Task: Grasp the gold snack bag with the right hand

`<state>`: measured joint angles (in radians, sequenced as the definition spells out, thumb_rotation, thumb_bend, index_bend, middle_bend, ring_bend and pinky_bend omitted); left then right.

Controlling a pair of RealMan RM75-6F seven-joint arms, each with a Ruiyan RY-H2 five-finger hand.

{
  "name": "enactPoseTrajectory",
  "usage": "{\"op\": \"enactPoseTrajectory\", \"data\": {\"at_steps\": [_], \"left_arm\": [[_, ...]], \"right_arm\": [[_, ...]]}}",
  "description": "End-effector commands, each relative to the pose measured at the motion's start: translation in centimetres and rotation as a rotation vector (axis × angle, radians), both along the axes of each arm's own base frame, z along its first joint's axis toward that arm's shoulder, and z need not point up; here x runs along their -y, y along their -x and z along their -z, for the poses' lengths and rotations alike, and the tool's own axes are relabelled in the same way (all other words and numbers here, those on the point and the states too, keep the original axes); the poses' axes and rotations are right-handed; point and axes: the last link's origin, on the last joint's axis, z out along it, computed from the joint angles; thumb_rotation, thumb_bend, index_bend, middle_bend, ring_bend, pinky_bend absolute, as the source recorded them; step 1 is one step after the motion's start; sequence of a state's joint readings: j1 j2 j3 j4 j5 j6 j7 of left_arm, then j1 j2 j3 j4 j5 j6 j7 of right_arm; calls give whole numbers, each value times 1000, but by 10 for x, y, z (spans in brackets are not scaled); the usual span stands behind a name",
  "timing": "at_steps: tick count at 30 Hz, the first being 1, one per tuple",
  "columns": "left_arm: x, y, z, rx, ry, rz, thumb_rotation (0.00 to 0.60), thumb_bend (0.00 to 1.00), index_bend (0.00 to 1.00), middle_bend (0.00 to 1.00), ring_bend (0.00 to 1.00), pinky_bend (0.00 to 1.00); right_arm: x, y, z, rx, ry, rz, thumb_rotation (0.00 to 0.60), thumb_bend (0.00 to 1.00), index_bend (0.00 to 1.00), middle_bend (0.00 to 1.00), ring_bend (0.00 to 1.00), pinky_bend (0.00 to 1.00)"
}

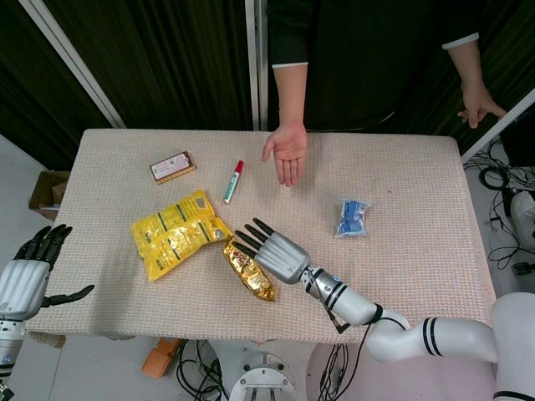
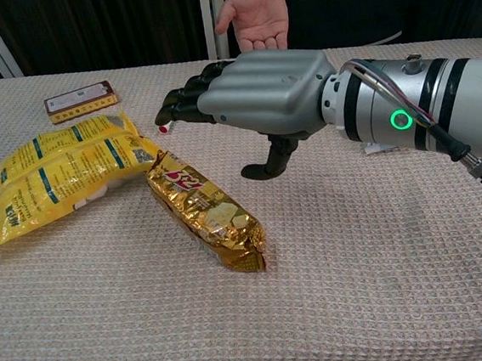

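Right now my right hand (image 2: 258, 93) hovers over the table (image 1: 401, 276), palm down, fingers (image 2: 184, 101) stretched forward and a little apart, thumb hanging below, holding nothing

Gold snack bag (image 2: 205, 211) lies flat near the front edge, just below and slightly to the right of my fingertips; head view shows the fingertips right at its upper end, but I can't tell whether they touch. Chest view suggests a gap, hand above, bag on the cloth

Long axis of the bag runs diagonally: far end toward the yellow bag (image 1: 177, 231), near end angled toward me and to the right. Printed label end points away, crimped end toward the front. The far corner sits just beside the yellow bag, maybe touching

My forearm comes in from the right, so the hand lies roughly along the bag's long axis; not good for closing around its narrow width, I judge. Needs a drop first

Left hand (image 1: 25, 276) is parked off the left table edge, fingers loosely spread, nothing held, well apart from the bag. Right hand is much nearer

Person's open palm (image 1: 287, 152) waits at the far side
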<state>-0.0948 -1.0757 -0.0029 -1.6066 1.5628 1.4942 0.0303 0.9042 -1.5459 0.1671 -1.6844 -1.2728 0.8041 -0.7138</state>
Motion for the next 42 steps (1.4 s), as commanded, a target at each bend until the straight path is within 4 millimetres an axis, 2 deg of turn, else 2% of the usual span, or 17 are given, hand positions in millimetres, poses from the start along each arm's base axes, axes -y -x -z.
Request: {"op": "enactPoseTrajectory", "data": {"at_steps": [1,7,14,20,23,28,35,42], "left_arm": [[0,0,1,4,0,1,305,0,37,64,65,208],[1,2,0,3,-6,2,306,0,37,64,66,207],[-1,3,1,6,0,3,307,0,37,64,65,208],[-2,3,1,2,3,3,309,0,37,64,66,207],[-3,3,1,2,-5,0,308,0,37,64,66,206],[-5,1,-1,-9,-22,6,305,0,37,64,66,203],[-6,3,-3,-11,-20,-6,307,0,37,64,66,203],[-6,6,-4,-9,-22,-12,304,0,37,64,66,203]], "right_arm": [[-1,-2,1,1,-7,-3,600,250,0,0,0,0],[-4,-4,5,-12,-22,-9,600,260,0,0,0,0],[-5,-1,0,-48,-26,-19,600,275,0,0,0,0],[-2,10,-3,-151,0,-64,600,281,0,0,0,0],[-2,13,3,-181,7,-82,600,275,0,0,0,0],[-3,1,15,-168,37,-210,600,249,0,0,0,0],[2,6,26,-242,29,-316,600,249,0,0,0,0],[-1,2,39,-277,-5,-391,600,252,0,0,0,0]]}}
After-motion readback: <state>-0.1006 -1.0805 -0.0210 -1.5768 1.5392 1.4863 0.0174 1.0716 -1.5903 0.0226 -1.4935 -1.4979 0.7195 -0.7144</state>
